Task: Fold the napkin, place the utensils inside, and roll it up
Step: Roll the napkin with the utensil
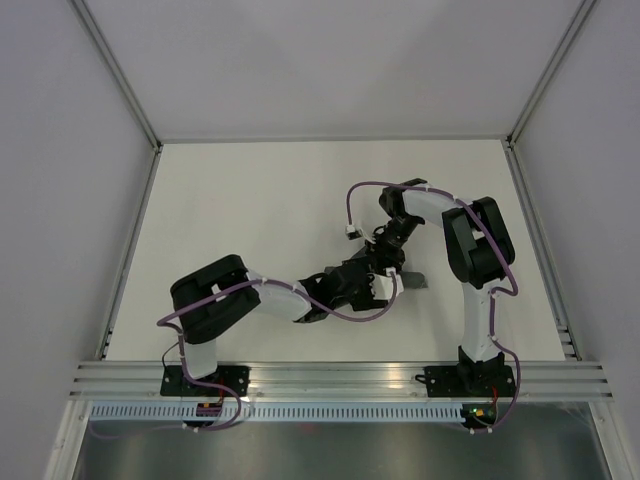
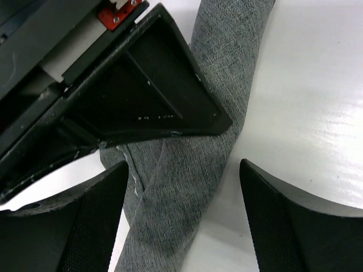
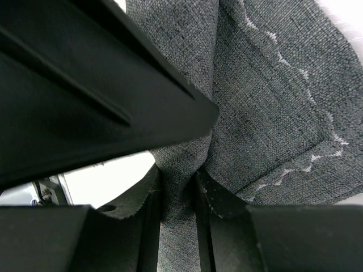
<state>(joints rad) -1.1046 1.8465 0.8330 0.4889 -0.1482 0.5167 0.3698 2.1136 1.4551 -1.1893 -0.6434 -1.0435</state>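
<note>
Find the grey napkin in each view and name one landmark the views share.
Top external: napkin, small grey corner just right of centre.
Left wrist: napkin runs as a strip, top centre to bottom left.
Right wrist: napkin fills centre and right.
Shared landmark: white table.

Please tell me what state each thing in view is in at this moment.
napkin: bundled into a narrow strip, lying on the table, with a fold pinched.
left gripper: open, fingers either side of the strip, not gripping.
right gripper: shut on the napkin.
utensils: none in view.
</note>
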